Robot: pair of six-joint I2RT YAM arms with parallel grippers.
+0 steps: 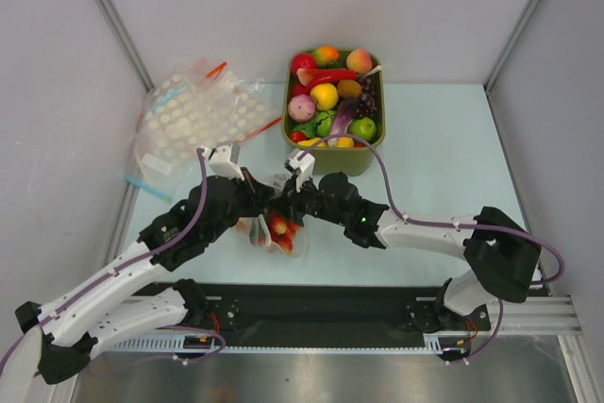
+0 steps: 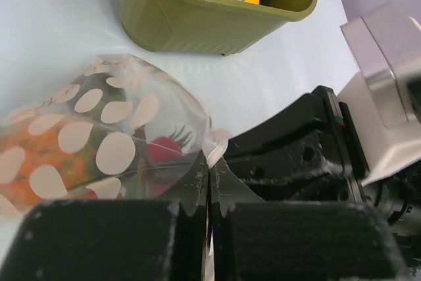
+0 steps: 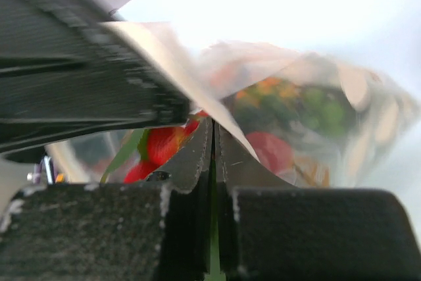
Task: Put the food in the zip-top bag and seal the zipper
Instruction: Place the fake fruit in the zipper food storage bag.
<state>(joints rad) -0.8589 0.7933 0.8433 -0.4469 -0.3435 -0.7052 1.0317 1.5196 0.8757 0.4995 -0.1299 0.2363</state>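
Left gripper (image 2: 209, 170) is pressed together on the mouth edge of the zip-top bag (image 2: 118, 129), and right gripper is shut on a green food item at the bag's mouth. This white-dotted bag holds red and orange food (image 3: 164, 146) and is between the arms, near the green tub (image 2: 197, 24).

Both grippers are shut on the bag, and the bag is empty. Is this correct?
Not quite. The bag is not empty: red and orange food shows through it in the left wrist view. Only the left gripper is shut on it; the right gripper is shut on a green food item.
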